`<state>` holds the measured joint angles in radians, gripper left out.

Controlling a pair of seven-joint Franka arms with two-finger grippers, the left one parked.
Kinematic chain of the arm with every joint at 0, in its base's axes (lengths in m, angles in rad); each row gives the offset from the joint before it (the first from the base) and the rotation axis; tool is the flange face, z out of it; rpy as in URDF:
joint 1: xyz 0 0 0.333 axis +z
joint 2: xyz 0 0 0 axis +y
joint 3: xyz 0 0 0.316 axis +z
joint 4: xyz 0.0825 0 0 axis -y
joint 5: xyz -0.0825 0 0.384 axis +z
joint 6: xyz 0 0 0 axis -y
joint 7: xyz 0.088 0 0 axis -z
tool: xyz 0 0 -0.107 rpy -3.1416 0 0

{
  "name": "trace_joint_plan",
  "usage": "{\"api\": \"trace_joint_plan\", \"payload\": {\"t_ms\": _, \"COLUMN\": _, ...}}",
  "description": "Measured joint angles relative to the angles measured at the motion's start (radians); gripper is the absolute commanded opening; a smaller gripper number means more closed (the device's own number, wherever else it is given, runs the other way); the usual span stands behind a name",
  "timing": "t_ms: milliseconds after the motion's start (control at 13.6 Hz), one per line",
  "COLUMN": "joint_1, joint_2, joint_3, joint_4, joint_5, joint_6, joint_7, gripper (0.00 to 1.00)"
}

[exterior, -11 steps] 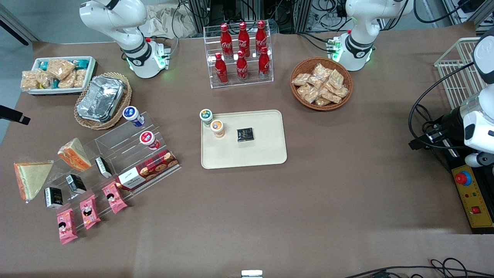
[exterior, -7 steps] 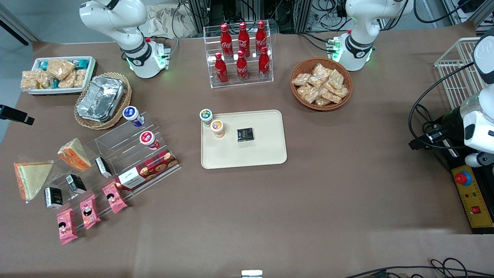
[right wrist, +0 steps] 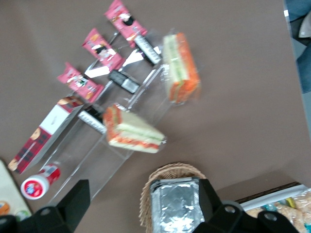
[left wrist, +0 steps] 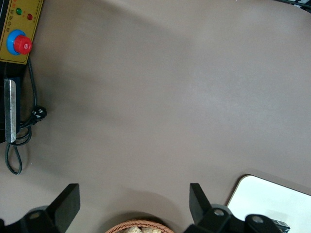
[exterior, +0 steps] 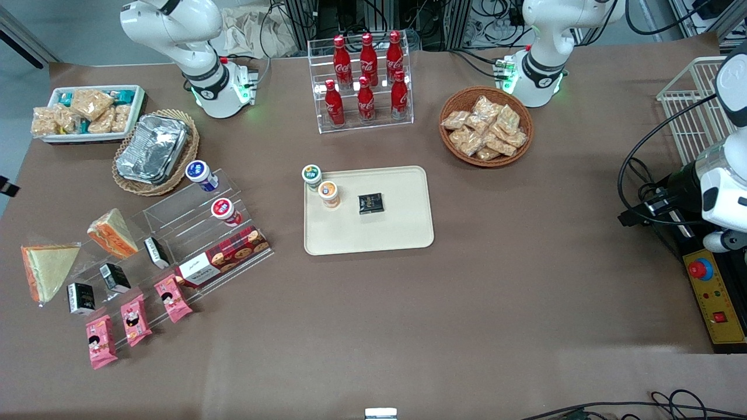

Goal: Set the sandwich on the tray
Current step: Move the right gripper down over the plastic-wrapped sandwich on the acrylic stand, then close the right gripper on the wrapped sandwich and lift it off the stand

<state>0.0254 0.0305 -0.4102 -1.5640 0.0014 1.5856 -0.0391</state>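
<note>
- Sandwich (exterior: 48, 269): clear-wrapped flat triangle, pale bread face up, orange and green filling along one edge. It rests propped on the clear display stand at the working arm's end, touched by nothing.
- Same sandwich in the right wrist view (right wrist: 180, 68): it rests on the clear acrylic display stand (right wrist: 104, 145).
- Tray (exterior: 402, 233): cream-beige, rounded corners, low rim, near the table's middle and well apart from the sandwich.
- Tray contents: an orange-lidded cup (exterior: 329, 193) and a small black packet (exterior: 370, 203) sit on it. A green-lidded cup (exterior: 311, 175) stands at its corner; whether on or off the rim cannot be told.
- Gripper (right wrist: 141, 206): held high above the working arm's end of the table, over the wicker basket (right wrist: 167, 177) holding a foil container (right wrist: 176, 206). Its two black fingers (right wrist: 75, 199) stand wide apart, with nothing between them.
- Second, stubbier sandwich wedge (exterior: 112, 233): propped on the stand, nearer the tray than the flat sandwich.
- Also on or at the stand: three pink snack packets (exterior: 133, 319), a red plaid biscuit box (exterior: 222, 256), two small capped cups (exterior: 201, 175).
</note>
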Motion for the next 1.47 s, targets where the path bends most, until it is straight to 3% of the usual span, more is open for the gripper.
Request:
{"api": "trace_joint_plan", "payload": {"t_ms": 440, "joint_1": -0.073, "joint_2": 0.036, "joint_3": -0.022, "joint_4": -0.166, "joint_5": 0.037, "joint_6": 0.284, "joint_7": -0.128, "gripper": 0.99}}
{"api": "trace_joint_plan", "payload": {"t_ms": 587, "joint_1": -0.098, "joint_2": 0.068, "joint_3": -0.024, "joint_4": -0.232, "joint_5": 0.079, "joint_6": 0.385, "joint_7": -0.173, "gripper": 0.99}}
{"api": "trace_joint_plan", "payload": {"t_ms": 1101, "joint_1": -0.109, "joint_2": 0.219, "joint_3": -0.024, "joint_4": -0.253, "joint_5": 0.176, "joint_6": 0.517, "joint_7": -0.267, "gripper": 0.98}}
{"api": "trace_joint_plan", "payload": {"t_ms": 1468, "joint_1": -0.108, "joint_2": 0.264, "joint_3": -0.019, "joint_4": -0.253, "joint_5": 0.184, "joint_6": 0.564, "joint_7": -0.280, "gripper": 0.98}}
